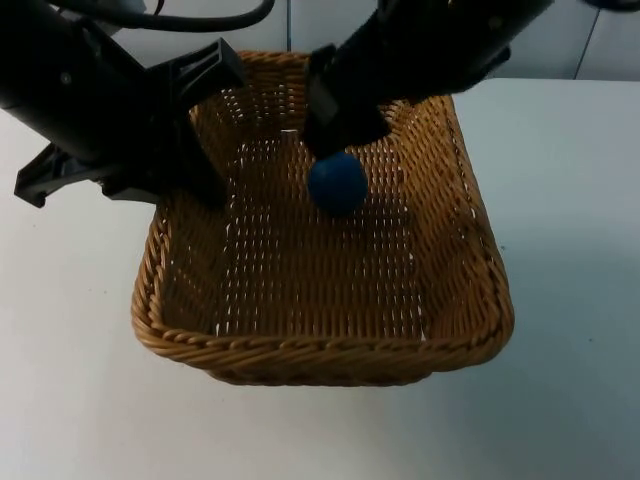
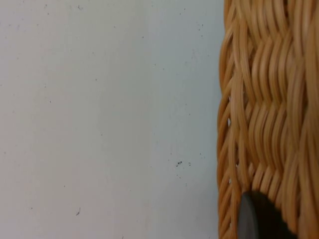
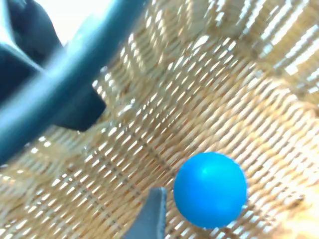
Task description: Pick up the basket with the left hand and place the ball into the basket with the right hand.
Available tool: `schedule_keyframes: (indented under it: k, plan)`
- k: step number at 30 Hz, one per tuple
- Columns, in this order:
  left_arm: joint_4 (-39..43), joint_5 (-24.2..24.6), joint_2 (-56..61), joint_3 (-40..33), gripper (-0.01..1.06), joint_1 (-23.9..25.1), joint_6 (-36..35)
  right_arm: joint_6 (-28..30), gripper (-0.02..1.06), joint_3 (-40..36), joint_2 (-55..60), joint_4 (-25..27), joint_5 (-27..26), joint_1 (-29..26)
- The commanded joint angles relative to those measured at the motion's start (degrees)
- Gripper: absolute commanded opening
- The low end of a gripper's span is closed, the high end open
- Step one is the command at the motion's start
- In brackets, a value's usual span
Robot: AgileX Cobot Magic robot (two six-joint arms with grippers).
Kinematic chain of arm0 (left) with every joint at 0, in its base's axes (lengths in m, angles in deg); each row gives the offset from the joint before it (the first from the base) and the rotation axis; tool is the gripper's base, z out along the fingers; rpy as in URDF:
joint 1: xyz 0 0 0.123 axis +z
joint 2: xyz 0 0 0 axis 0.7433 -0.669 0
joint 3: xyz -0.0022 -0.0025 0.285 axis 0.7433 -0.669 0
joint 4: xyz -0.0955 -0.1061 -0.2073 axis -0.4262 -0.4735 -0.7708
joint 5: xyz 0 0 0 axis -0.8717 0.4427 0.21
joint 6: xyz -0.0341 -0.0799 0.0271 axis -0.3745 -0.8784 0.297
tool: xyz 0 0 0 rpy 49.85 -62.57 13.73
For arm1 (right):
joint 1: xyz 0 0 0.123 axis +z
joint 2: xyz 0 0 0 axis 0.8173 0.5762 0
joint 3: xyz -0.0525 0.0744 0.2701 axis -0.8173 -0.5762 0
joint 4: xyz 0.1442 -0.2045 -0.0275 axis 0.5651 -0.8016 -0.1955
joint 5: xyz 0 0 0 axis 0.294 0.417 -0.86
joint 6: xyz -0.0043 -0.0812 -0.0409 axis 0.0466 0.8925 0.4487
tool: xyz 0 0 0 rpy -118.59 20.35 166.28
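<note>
A brown wicker basket (image 1: 330, 355) takes up the middle of the top view. My left gripper (image 1: 205, 185) is shut on its left rim; in the left wrist view a black fingertip (image 2: 256, 219) presses against the woven wall (image 2: 269, 99). A blue ball (image 1: 337, 182) is inside the basket near its far side, just below my right gripper (image 1: 340, 130), which hangs open over the basket. In the right wrist view the ball (image 3: 210, 189) lies on the weave (image 3: 199, 99) beyond a fingertip (image 3: 149, 216) and apart from it.
White table top (image 1: 570, 300) surrounds the basket on all sides, with the grey partition wall (image 1: 600, 50) behind. The left arm (image 3: 45, 74) crosses the right wrist view over the basket's edge.
</note>
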Motion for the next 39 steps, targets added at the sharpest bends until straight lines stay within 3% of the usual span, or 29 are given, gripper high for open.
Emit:
schedule_keyframes:
  k: [1,13,20,25,39]
  plan:
    - [-1.66,0.31,0.21,0.00,0.00,-0.27,-0.19,-0.28,0.85,0.45,-4.10,-0.77,0.70,0.21]
    - [-2.94,-1.70,0.21,0.00,0.00,-0.27,-0.08,-0.67,0.85,0.37,-16.95,-0.26,3.65,0.21]
    - [-3.21,-3.13,-1.49,0.00,0.00,-1.19,0.17,-0.82,0.85,-7.66,-23.41,0.84,-0.22,0.21]
    - [-5.10,-7.03,-3.65,0.13,0.00,-3.71,0.17,-1.87,0.85,-12.46,-28.37,0.83,-0.22,0.21]
    - [-12.42,-8.78,-16.63,6.77,0.00,-6.33,6.42,-3.58,0.85,-18.39,-39.52,0.89,1.70,0.21]
